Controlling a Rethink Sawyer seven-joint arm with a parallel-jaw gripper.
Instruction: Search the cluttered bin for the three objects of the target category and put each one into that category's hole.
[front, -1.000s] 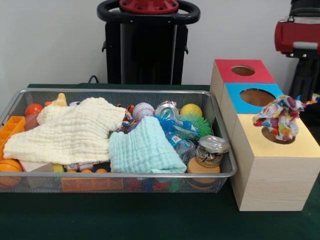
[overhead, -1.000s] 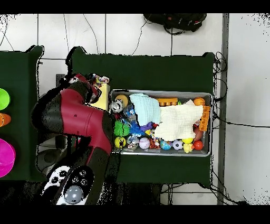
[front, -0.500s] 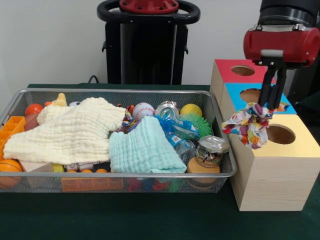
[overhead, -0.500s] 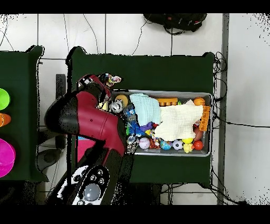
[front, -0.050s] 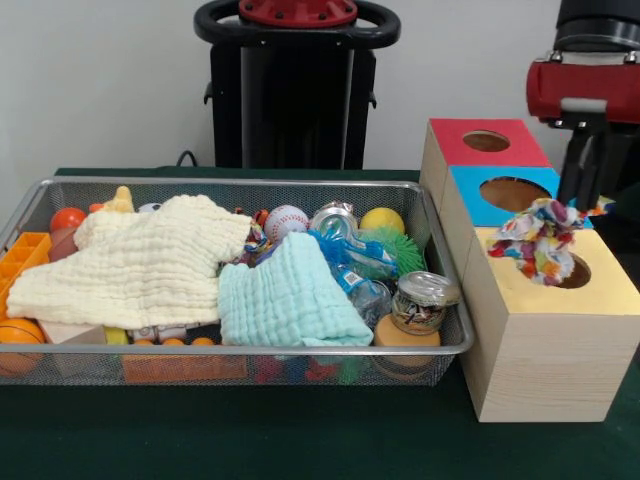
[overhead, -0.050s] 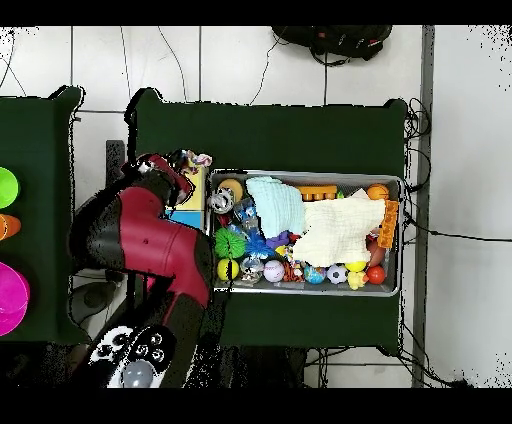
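A wooden box with three holes stands right of the bin: a red top (front, -0.050s: 486, 142), a blue top (front, -0.050s: 512, 192) and a yellow top (front, -0.050s: 545, 285). My gripper (front, -0.050s: 583, 200) hangs over the yellow top, shut on a multicoloured patterned cloth (front, -0.050s: 538, 238). The cloth bunches at the left rim of the yellow hole (front, -0.050s: 573, 272) and hides part of it. In the overhead view the cloth (overhead, -0.050s: 194, 160) shows at the arm's tip, over the box (overhead, -0.050s: 192, 187). The wire mesh bin (front, -0.050s: 240, 182) holds a cream cloth (front, -0.050s: 140, 265) and a mint cloth (front, -0.050s: 285, 300).
The bin also holds a baseball (front, -0.050s: 287, 222), a yellow ball (front, -0.050s: 382, 220), a green spiky ball (front, -0.050s: 402, 250), a lidded jar (front, -0.050s: 422, 300), orange balls (front, -0.050s: 20, 335) and plastic wrappers. The red arm (overhead, -0.050s: 140, 235) covers the table beside the bin (overhead, -0.050s: 305, 174).
Half a second ago the cloth hung left of the yellow hole, over the box's edge. The gripper has since carried it right and slightly back, onto the hole's rim.
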